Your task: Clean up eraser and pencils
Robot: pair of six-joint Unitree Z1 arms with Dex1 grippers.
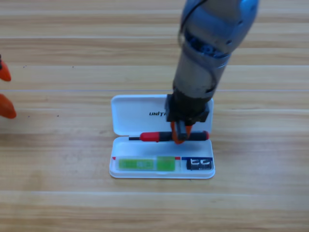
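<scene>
The right gripper [179, 135] pinches the red-and-black pencil [159, 137] along the hinge of the white case [130, 113]; green pencil [145, 164] and eraser [199, 164] lie in its tray. Lid reads "UNIT". Left gripper [5, 92] waits, spread, at the left edge.

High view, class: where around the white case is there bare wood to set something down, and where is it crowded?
Bare table lies right of the white case, below it, and between it and the left hand at the left edge. Crowded: the case's middle, where the right hand meets the red-and-black pencil, with the green pencil and eraser below.
</scene>
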